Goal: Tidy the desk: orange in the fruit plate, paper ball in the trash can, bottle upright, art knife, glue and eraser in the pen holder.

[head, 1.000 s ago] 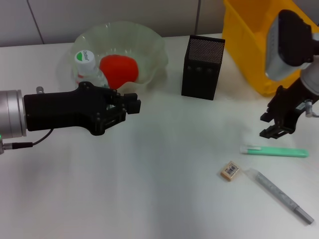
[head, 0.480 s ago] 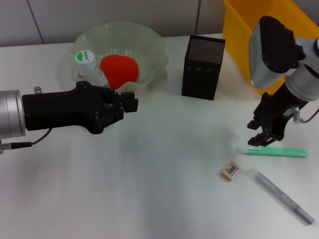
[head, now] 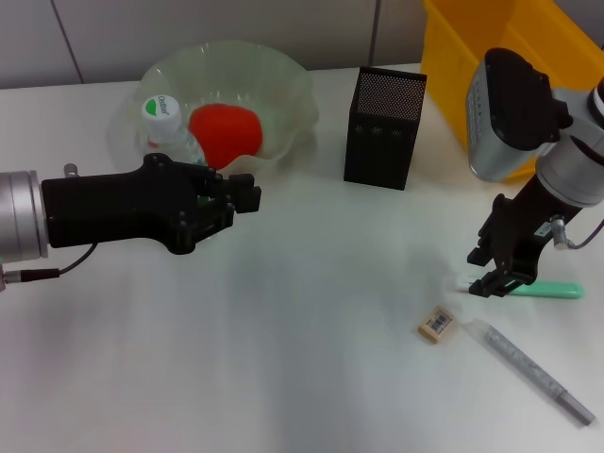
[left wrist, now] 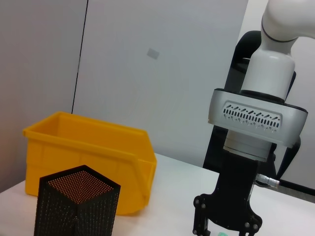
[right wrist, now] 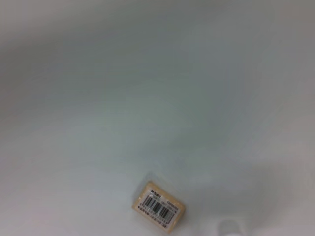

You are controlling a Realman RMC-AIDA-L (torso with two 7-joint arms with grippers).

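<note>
Lowered since a second ago, the right gripper (head: 497,274) now sits at the near-left end of the green art knife (head: 543,290), fingers apart and straddling its tip on the white desk (head: 302,359). The eraser (head: 436,324) lies just near-left of it, beside the grey glue stick (head: 528,370). The left gripper (head: 236,200) hovers unchanged near the fruit plate (head: 283,85), fingers together, with the orange (head: 225,130) and bottle (head: 168,125) in the plate. The black mesh pen holder (head: 384,127) stands left of the yellow bin (head: 472,94).
</note>
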